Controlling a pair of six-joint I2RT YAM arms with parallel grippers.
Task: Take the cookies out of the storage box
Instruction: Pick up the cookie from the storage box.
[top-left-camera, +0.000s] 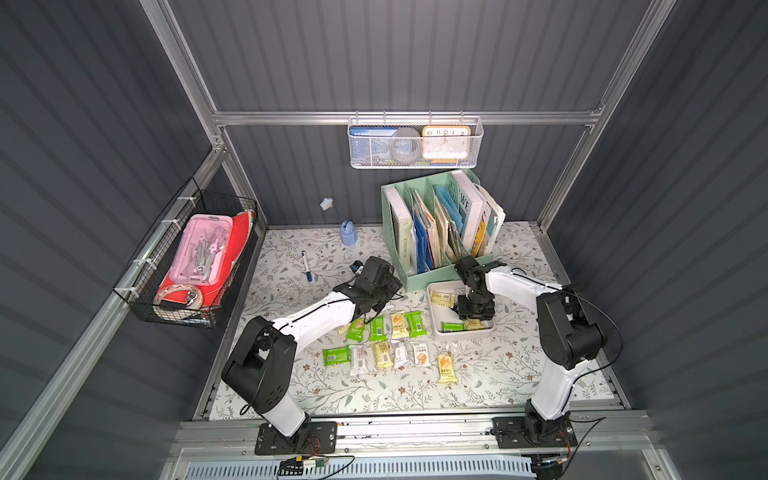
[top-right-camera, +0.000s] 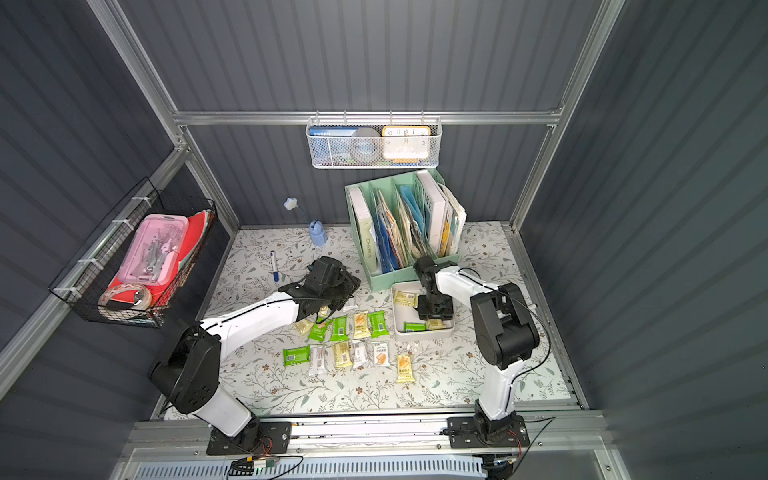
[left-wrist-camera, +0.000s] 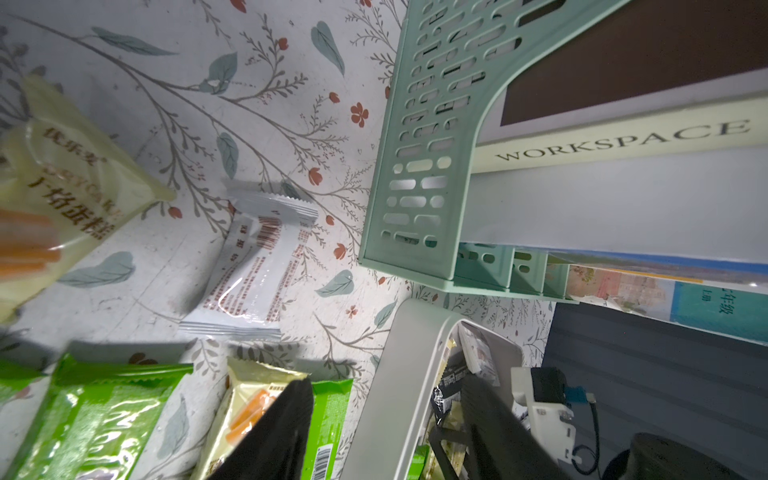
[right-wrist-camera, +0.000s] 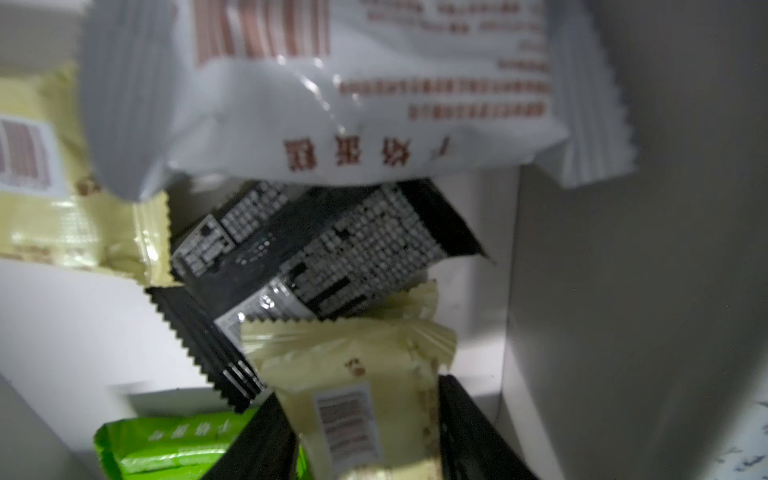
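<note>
Right claw is down inside the storage box, which sits on the worktop right in front of the mint-green file organiser. Its fingers sit on either side of a pale yellow packet. That wrist view is pretty blurry though, so I honestly can't tell if they're pinching it or just framing it.

Also in the box: a black packet lying at an angle, a white packet partly over it, and a green packet along the near wall.

The rest of the cookies, a dozen or so in green, yellow and white, lie in two rough rows on the worktop just beside the box.

Left claw hangs above the worktop near the back row, fingers apart, nothing in it.
</note>
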